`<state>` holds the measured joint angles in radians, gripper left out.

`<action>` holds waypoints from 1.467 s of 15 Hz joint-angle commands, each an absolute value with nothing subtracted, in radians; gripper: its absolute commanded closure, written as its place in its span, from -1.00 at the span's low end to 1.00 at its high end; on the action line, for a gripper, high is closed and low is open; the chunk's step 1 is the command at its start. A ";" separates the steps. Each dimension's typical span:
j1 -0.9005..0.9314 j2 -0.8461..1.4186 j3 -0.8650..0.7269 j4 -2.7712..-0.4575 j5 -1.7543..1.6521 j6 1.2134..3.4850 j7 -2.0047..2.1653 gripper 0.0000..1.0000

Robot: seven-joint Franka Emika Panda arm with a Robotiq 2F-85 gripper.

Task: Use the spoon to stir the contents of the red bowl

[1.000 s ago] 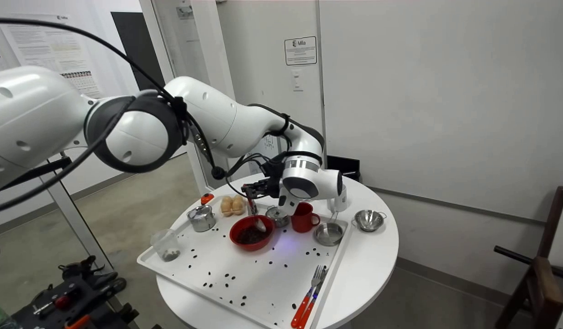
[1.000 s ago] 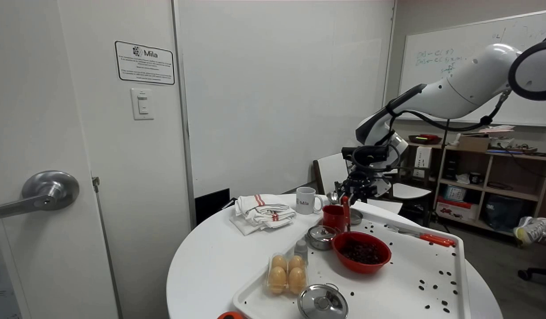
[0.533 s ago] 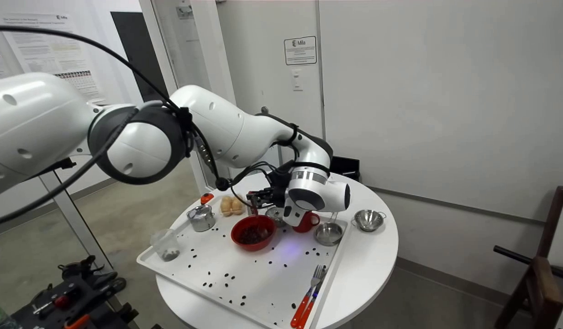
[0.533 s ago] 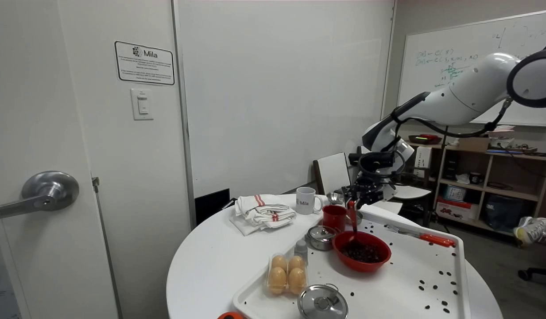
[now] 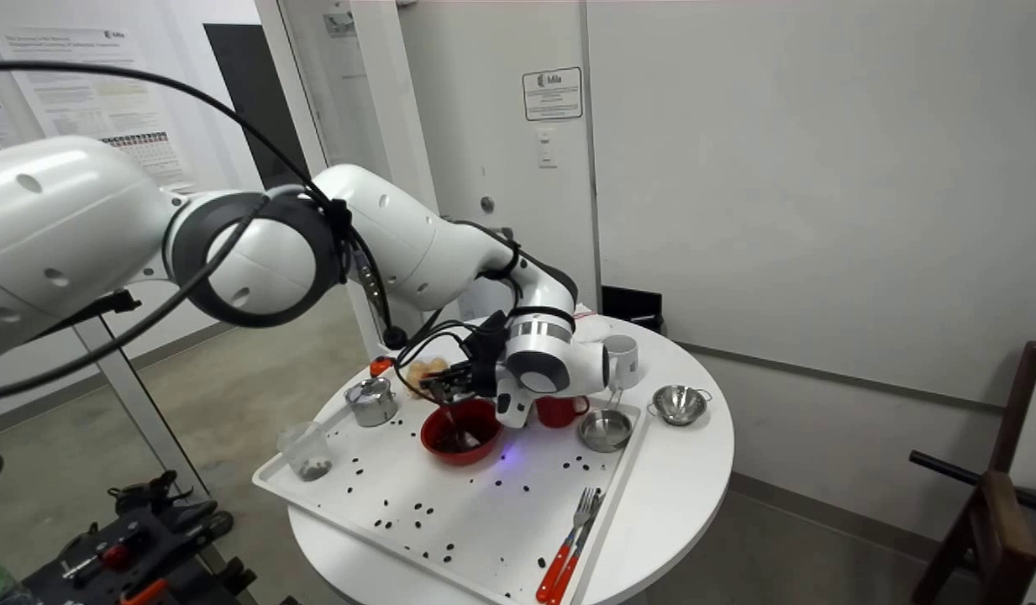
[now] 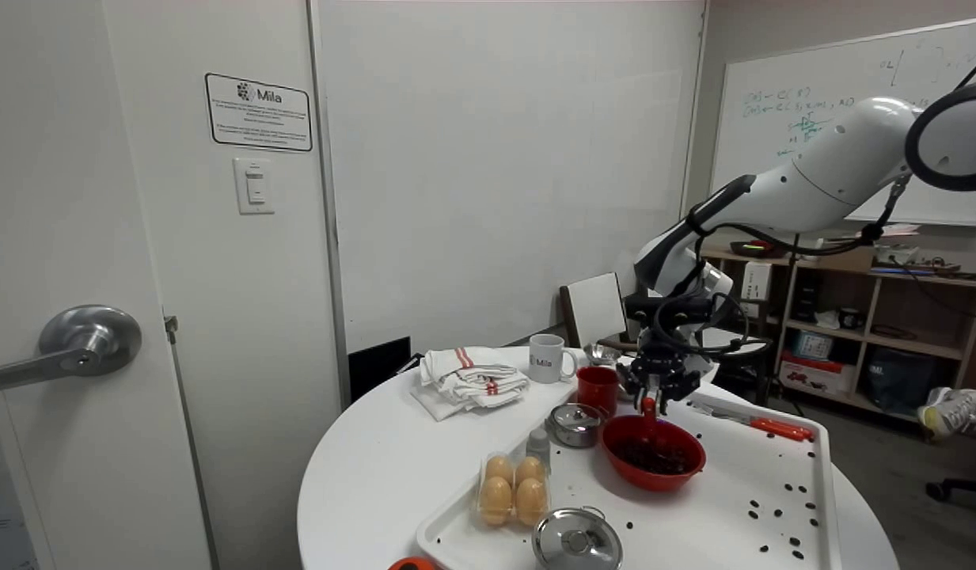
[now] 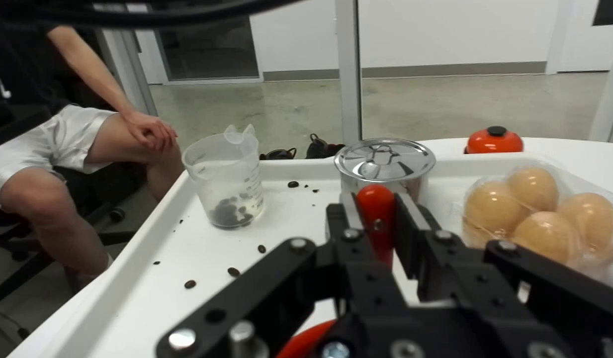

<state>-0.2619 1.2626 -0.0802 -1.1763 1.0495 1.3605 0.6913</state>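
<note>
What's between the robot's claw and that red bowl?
The spoon: the gripper holds its red handle, and its metal head is down in the red bowl. The wrist view shows the grip, an exterior view the head.

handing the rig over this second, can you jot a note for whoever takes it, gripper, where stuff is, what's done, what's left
Gripper: shut on the spoon by its red handle, slanting down.
Where: the spoon's head is inside the red bowl; how deep in the dark beans can't be told. The bowl sits upright on the white tray, with more beans loose around it.
Done: spoon gripped, head in the bowl.
Left: most likely stirring; how much is already done can't be judged from here.
</note>
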 commanded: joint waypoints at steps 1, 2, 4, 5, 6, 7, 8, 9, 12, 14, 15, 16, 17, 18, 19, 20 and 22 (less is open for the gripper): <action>-0.188 1.221 -0.085 -1.240 0.977 1.356 0.636 0.82; -0.168 1.219 -0.082 -1.240 0.962 1.355 0.637 0.83; -0.134 1.213 -0.075 -1.233 0.940 1.357 0.644 0.83; -0.122 1.209 -0.070 -1.227 0.933 1.355 0.648 0.82; -0.111 1.206 -0.066 -1.221 0.929 1.355 0.650 0.83; -0.103 1.201 -0.062 -1.215 0.927 1.355 0.655 0.83; -0.098 1.197 -0.059 -1.207 0.927 1.351 0.660 0.83; -0.093 1.195 -0.056 -1.198 0.929 1.351 0.664 0.83; -0.104 1.195 -0.045 -1.161 0.947 1.342 0.682 0.83; -0.119 1.201 -0.040 -1.133 0.957 1.336 0.694 0.83; -0.129 1.207 -0.038 -1.117 0.961 1.331 0.700 0.83; -0.138 1.213 -0.037 -1.103 0.965 1.331 0.707 0.83; -0.147 1.218 -0.035 -1.090 0.969 1.328 0.714 0.83; -0.156 1.222 -0.033 -1.080 0.974 1.327 0.721 0.83; -0.167 1.227 -0.031 -1.072 0.978 1.324 0.727 0.83; -0.175 1.229 -0.030 -1.070 0.978 1.323 0.727 0.83; -0.189 1.232 -0.034 -1.073 0.973 1.323 0.725 0.83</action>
<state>-0.1610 1.2040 -0.0449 -1.1127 0.9644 1.3524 0.6978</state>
